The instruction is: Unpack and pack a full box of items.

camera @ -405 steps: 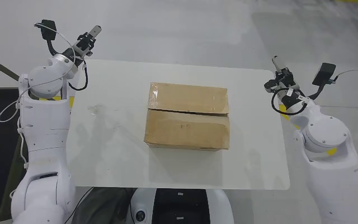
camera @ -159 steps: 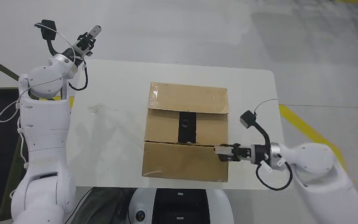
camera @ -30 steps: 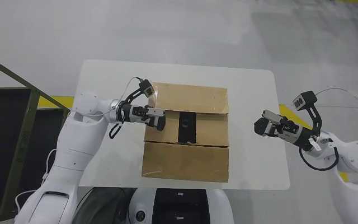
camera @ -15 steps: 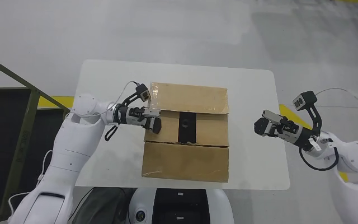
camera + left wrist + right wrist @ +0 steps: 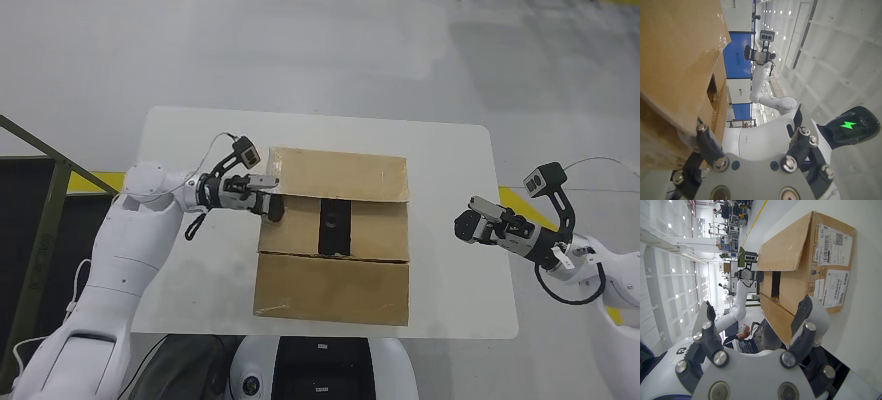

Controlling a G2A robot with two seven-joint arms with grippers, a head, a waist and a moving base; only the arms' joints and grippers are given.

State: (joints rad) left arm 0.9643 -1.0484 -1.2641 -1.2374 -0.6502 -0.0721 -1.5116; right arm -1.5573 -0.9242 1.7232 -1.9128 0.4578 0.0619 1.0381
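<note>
Table [image 5: 200, 270] margins around central box [image 5: 335, 290]

The cardboard box [image 5: 380, 240] fills the middle of the worktop [image 5: 200, 280]. Its near flap [image 5: 332, 290] lies spread toward the robot, almost to the near edge. Bare worktop runs wide on the left, right and far sides. From above, the one way in is a narrow dark slot [image 5: 333, 228]; the far flap [image 5: 340, 175] and inner flaps close the rest. The left end effector [image 5: 270, 197], fingers spread, crowds the box's left end at the far flap's corner. The right end effector [image 5: 468, 218], fingers spread, hangs well apart from the right end.
</note>
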